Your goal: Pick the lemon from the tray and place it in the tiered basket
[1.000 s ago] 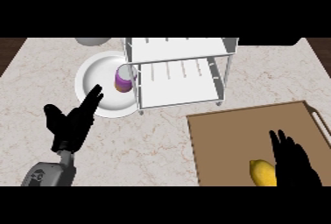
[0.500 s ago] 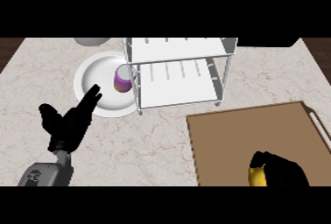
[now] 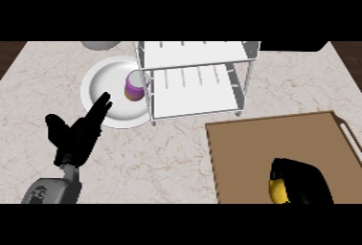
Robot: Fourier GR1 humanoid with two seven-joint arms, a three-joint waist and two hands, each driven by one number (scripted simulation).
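The yellow lemon (image 3: 277, 190) lies on the brown tray (image 3: 262, 143) near its front edge. My right hand (image 3: 302, 181) is curled over the lemon and covers most of it; only its left side shows. The white tiered basket (image 3: 194, 79) stands at the back, beyond the tray, with both shelves bare. My left hand (image 3: 76, 135) rests open at the lower left, fingers pointing up toward the plate.
A white plate (image 3: 109, 91) lies left of the basket, with a purple and orange object (image 3: 133, 89) on its right side against the basket's frame. A grey bowl (image 3: 101, 45) and a dark object (image 3: 293, 45) sit at the counter's back edge.
My right hand has come down from open above the tray and curled round the lemon. The left hand has shifted only slightly.
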